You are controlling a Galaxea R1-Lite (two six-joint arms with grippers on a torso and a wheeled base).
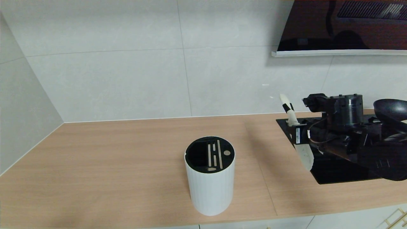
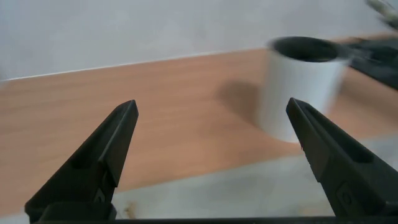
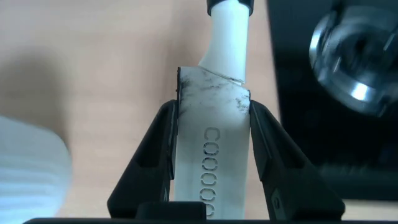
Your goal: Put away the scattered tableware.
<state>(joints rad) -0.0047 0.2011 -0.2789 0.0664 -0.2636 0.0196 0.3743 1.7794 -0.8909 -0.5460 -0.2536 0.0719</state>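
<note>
A white knife (image 1: 288,109) with a black band on its handle hangs tilted above the left edge of the black cooktop (image 1: 334,173), handle up and blade down. My right gripper (image 1: 300,134) is shut on its blade; the right wrist view shows the blade (image 3: 212,155) clamped in that gripper (image 3: 213,118). A white ribbed holder (image 1: 211,184) with a black slotted top stands upright mid-counter, to the left of the knife. In the left wrist view my left gripper (image 2: 211,109) is open and empty, with the holder (image 2: 301,87) ahead of it.
A dark pan (image 1: 391,109) sits on the cooktop at the far right. A range hood (image 1: 343,28) hangs above it. The wooden counter (image 1: 111,159) runs left to a tiled corner wall, with its front edge close below the holder.
</note>
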